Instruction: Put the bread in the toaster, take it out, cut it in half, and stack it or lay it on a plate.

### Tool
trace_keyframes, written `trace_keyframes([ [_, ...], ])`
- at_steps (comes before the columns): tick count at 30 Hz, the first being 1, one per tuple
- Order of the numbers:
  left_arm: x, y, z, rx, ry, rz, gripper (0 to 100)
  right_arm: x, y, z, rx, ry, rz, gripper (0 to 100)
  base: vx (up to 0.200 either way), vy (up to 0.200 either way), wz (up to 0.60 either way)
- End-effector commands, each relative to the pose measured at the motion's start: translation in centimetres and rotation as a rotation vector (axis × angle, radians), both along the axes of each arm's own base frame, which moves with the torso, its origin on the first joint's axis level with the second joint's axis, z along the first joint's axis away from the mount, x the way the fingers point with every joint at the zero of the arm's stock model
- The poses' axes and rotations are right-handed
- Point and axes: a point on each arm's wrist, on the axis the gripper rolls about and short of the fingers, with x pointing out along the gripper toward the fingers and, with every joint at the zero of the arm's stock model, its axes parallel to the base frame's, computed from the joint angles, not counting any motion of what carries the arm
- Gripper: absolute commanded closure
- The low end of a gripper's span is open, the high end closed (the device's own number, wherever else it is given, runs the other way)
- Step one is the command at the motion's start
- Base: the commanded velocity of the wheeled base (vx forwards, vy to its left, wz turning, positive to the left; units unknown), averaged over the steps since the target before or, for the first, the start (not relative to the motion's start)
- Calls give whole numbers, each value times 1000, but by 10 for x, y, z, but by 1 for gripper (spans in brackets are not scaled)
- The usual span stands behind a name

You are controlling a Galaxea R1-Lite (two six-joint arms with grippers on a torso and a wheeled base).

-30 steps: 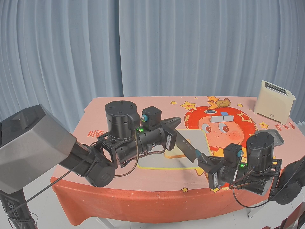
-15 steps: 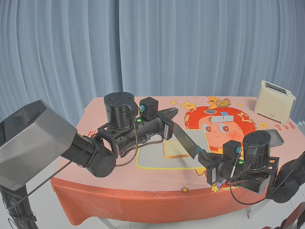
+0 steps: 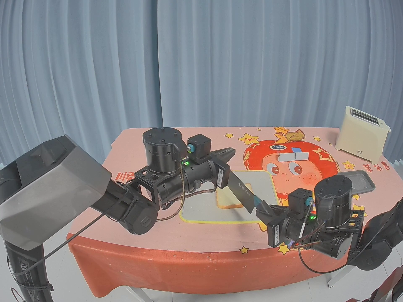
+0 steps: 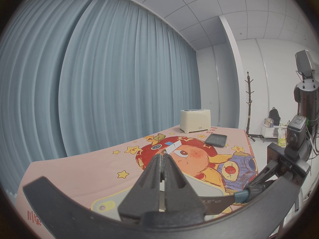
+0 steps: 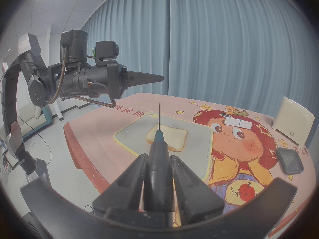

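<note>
A slice of bread [image 3: 228, 199] [image 5: 170, 137] lies flat on the pale cutting board [image 3: 201, 210] [image 5: 133, 136]. My right gripper [image 3: 265, 211] [image 5: 159, 158] is shut on the handle of a knife [image 3: 242, 188] [image 5: 159, 123] [image 4: 212, 201]. The blade is held edge-down over the right part of the bread; I cannot tell whether it touches. My left gripper [image 3: 227, 152] [image 4: 162, 158] [image 5: 159, 78] hovers shut and empty above the board's far left side. The cream toaster [image 3: 363, 134] [image 4: 195, 120] [image 5: 294, 120] stands at the far right corner.
A dark grey plate [image 3: 357, 182] [image 4: 216, 139] [image 5: 290, 160] lies at the right, in front of the toaster. A small white and blue block [image 3: 294, 156] rests on the printed tablecloth beyond the board. The table's front edge is just below my right wrist.
My right gripper has hardly moved with the knife. The left gripper rose slightly and then settled.
</note>
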Motion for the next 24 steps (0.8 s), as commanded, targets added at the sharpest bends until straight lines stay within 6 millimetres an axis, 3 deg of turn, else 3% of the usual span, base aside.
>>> trace_keyframes([
  [1,5,-4,-18,21,27,-5,100,2,2,-5,-11,11,-3,100,0,0,0],
  [24,7,-14,-36,34,49,-23,100,5,0,-3,-4,4,-17,100,0,0,0],
])
